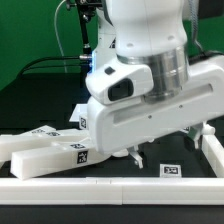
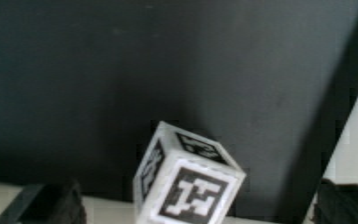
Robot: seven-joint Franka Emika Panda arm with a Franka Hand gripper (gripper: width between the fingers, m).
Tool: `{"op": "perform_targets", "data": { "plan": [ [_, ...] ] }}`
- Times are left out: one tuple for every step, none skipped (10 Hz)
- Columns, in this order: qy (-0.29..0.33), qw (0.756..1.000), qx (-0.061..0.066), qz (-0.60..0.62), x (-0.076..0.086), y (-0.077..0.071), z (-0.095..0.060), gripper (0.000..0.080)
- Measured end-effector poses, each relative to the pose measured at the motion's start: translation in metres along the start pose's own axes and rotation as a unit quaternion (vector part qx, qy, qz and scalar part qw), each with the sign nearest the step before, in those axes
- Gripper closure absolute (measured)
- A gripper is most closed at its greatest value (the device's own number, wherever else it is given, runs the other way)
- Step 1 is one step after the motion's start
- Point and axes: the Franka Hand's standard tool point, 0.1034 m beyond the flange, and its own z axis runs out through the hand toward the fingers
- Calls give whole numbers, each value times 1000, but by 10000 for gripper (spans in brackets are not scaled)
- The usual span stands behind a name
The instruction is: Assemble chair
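Early stage of assembly: the fingers [image 2: 51, 206], spread wide and empty, hover above a small tagged white block [image 2: 190, 180], while tapered legs [image 1: 50, 150] lie loose on the counter [image 1: 30, 110] at the exterior view's left, nothing visibly joined.

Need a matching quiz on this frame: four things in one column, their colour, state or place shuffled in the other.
Things:
1. gripper
2. legs
3. table
4. backdrop

Descriptions:
a. green
b. open
c. black
d. lying flat at the exterior view's left

Pairs: 1-b, 2-d, 3-c, 4-a.
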Motion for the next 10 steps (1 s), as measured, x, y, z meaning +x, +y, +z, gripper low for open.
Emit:
{"op": "perform_targets", "data": {
  "plan": [
    [1,1000,-1,1,0,1,6,150],
    [1,1000,-1,2,-1,2,8,150],
    [7,1000,-4,2,0,5,15,150],
    [11,1000,-7,3,-1,7,19,150],
    [15,1000,-9,4,-2,8,22,160],
    [15,1000,-9,4,-2,8,21,160],
    [15,1000,-9,4,-2,8,22,359],
    [15,1000,-9,4,-2,8,22,506],
    [15,1000,-9,4,-2,8,22,506],
    [15,1000,-9,4,-2,8,21,525]
  ]
}}
